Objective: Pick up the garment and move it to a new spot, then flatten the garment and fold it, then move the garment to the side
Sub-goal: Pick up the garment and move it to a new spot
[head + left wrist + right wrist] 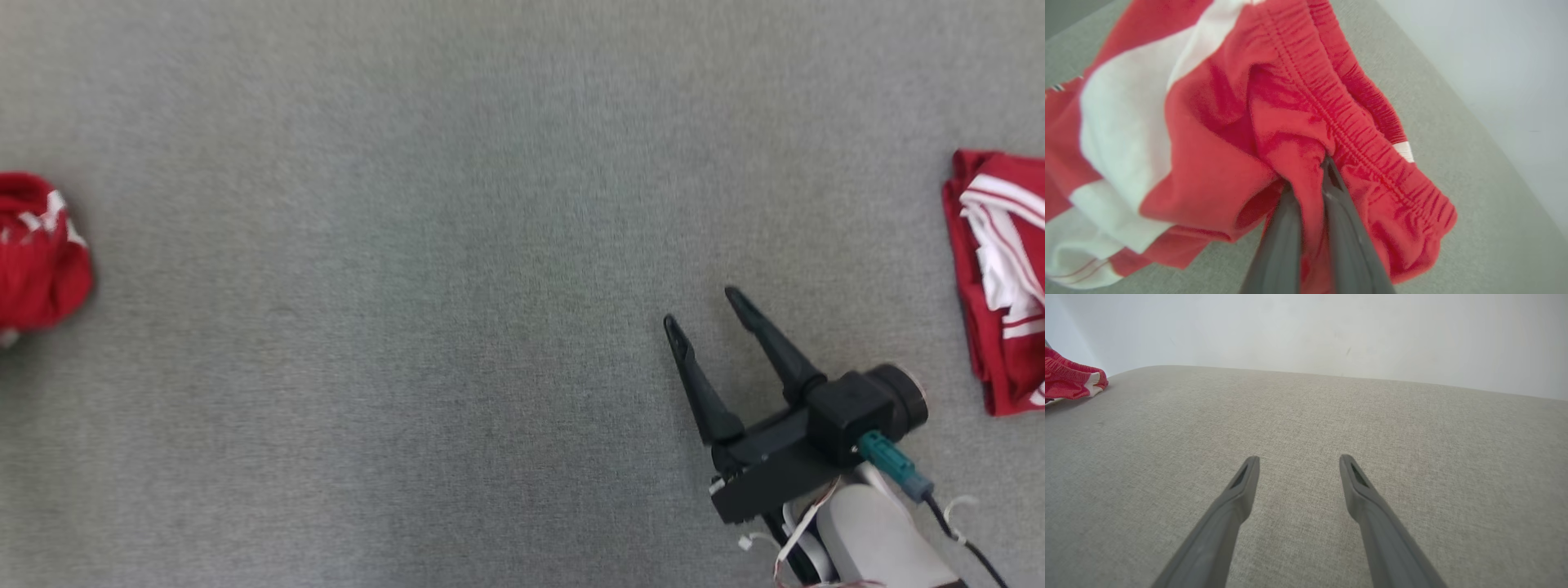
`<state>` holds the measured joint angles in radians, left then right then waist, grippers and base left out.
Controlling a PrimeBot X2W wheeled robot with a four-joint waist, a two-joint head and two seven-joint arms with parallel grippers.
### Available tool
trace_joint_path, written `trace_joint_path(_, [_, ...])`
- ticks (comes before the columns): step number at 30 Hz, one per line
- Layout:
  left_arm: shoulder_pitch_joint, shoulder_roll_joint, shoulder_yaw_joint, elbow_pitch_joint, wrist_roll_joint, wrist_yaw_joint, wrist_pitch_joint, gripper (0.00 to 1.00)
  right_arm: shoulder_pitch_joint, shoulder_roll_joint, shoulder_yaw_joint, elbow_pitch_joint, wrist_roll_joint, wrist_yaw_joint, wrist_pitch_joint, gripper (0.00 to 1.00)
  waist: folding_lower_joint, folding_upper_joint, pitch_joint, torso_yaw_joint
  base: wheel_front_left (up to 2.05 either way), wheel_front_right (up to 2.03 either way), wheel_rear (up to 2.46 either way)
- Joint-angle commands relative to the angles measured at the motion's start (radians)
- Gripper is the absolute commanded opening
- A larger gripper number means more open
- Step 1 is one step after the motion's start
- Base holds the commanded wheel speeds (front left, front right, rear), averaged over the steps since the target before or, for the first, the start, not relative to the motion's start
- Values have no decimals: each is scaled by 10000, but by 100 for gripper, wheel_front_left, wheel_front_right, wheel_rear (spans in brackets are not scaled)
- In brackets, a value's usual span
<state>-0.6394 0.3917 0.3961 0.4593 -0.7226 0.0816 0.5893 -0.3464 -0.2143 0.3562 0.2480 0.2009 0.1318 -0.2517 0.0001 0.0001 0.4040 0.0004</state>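
The left tool [1309,175] is pinching a fold of the crumpled red garment [33,253], lying at the head view's left edge on the counter [408,327]. The right tool [700,305] is hovering spread wide, holding nothing. Pickup is seemingly just starting; moving, flattening and folding are all waiting.

Grey surface [457,245] lies open between crumpled garment [37,253] left and folded garment [1000,278] right.

Right gripper [700,305] hangs, jaws apart, above grey surface [408,327].
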Motion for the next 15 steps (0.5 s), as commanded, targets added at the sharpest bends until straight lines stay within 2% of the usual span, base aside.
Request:
trace_joint_path(1, [-184,125,-6,-153,31,-108,-153,0,148,23,-14,53,54,-25,-59,100,-1,-1,-730,371,0,0,0])
trace_joint_path(4, [-484,157,-216,-716,77,-510,-425,0,414,75,-34,254,148,-27,-53,100,-1,-1,-1318,538,0,0,0])
trace_joint_path(8, [-899,-310,-777,-1862,-152,-704,-38,0,858,171,0,542,268,-27,-70,100,-1,-1,-2240,639,0,0,0])
trace_joint_path(15, [-856,-1018,-2090,-4193,-33,-548,1044,0,1292,245,234,707,601,-27,-63,100,-1,-1,-3366,39,0,0,0])
